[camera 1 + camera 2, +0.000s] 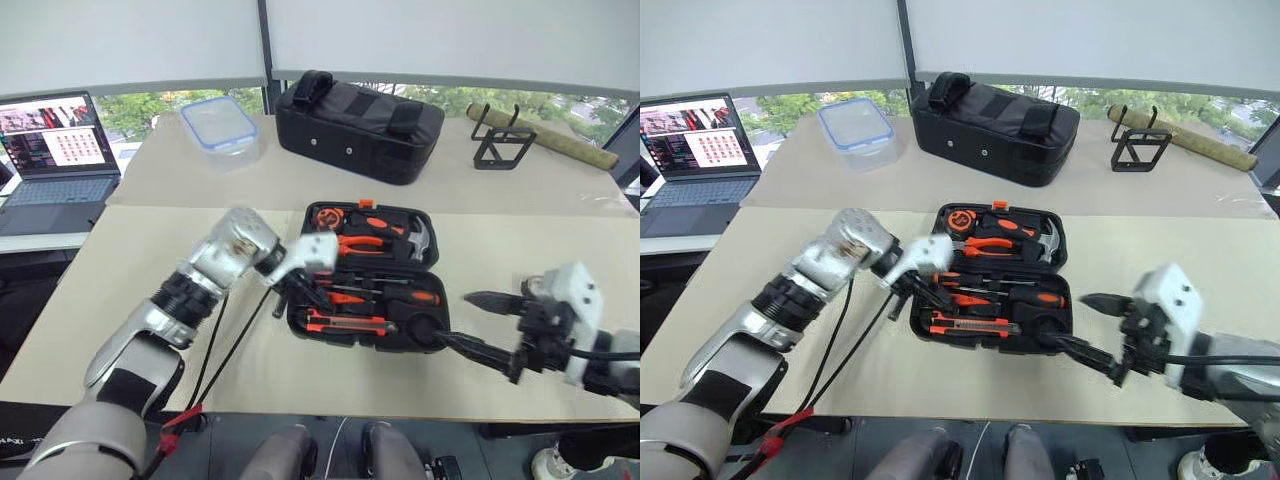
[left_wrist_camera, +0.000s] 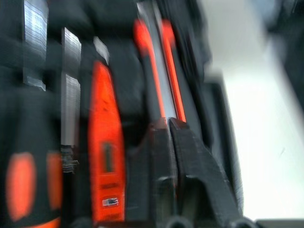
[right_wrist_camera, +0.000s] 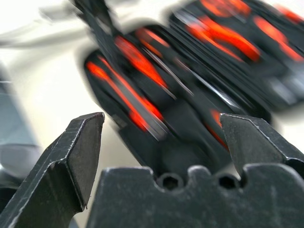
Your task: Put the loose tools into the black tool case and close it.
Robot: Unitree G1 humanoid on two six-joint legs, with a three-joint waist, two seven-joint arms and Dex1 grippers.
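Black tool case [image 1: 368, 277] lies open mid-table, tools seated in slots. Left gripper [image 1: 297, 288] at case's left edge, fingers nearly together, empty. Right gripper [image 1: 478, 322] spread wide, off case's right corner.

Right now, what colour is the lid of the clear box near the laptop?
Clear with a blue rim: the box shows best in the left eye view.

Left arm: reaches forward and bends across to the right, wrist turned inward.
Left gripper [image 1: 300, 292]: angled downward, jaws nearly together (in the left wrist view the two fingers [image 2: 190, 156] look to touch).
Right arm: low, out to the right side.
Right gripper [image 1: 1087, 322]: jaws spread wide, nothing between them, pointing left.
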